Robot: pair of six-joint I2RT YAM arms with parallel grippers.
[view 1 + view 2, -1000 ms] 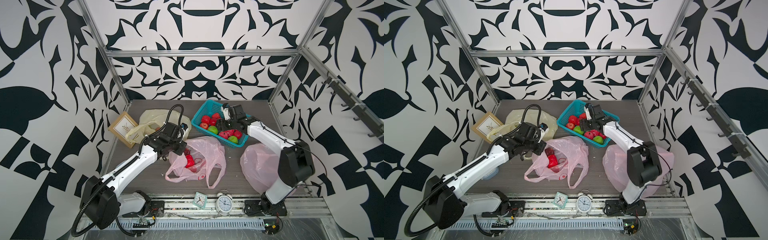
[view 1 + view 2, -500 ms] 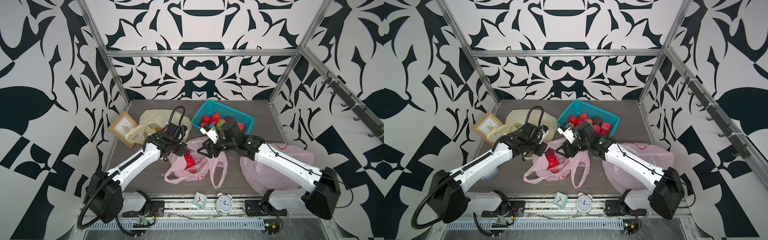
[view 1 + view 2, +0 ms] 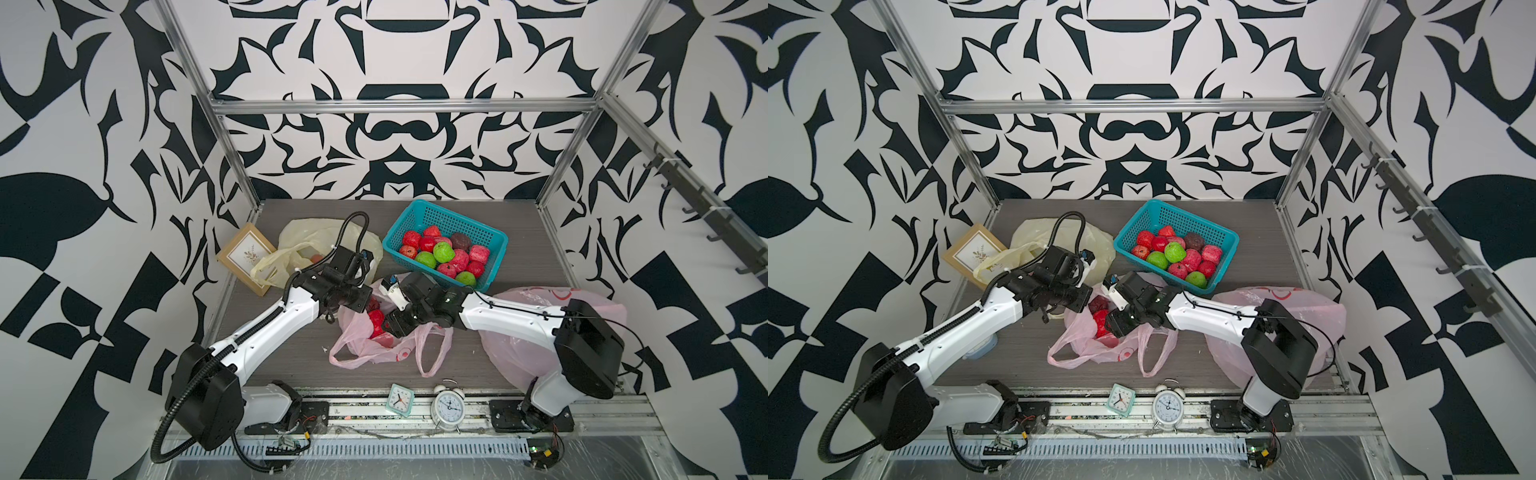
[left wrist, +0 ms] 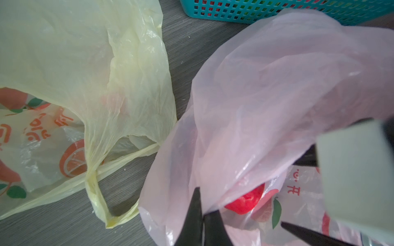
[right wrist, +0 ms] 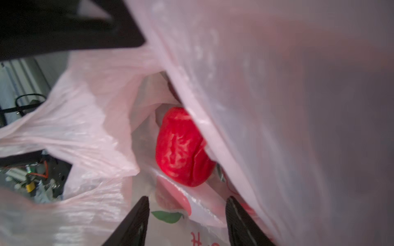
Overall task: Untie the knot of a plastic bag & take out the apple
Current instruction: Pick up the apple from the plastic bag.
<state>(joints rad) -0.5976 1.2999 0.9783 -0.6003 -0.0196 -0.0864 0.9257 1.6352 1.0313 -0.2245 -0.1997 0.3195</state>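
Note:
The pink plastic bag [image 3: 374,353] [image 3: 1088,353] lies open mid-table, its handles loose toward the front; a knot is out of view. Red apples sit inside, one apple [image 3: 376,322] [image 3: 1100,324] at the mouth. My left gripper [image 3: 359,301] [image 4: 202,213] is shut on the pink bag's rim and holds it up, with the apple [image 4: 245,202] just beyond. My right gripper [image 3: 388,326] [image 5: 186,200] reaches into the bag's mouth, jaws open. The apple [image 5: 181,147] lies just past its fingertips, untouched.
A teal basket [image 3: 494,245] of red and green apples stands at the back right. A yellow bag [image 3: 316,237] and a picture frame [image 3: 245,257] lie back left. A second pink bag [image 3: 519,353] sits under the right arm. Two clocks [image 3: 401,399] [image 3: 449,405] stand at the front edge.
My right arm swung from the basket down to the pink bag's mouth, and its jaws narrowed. The left gripper kept its hold on the bag's rim.

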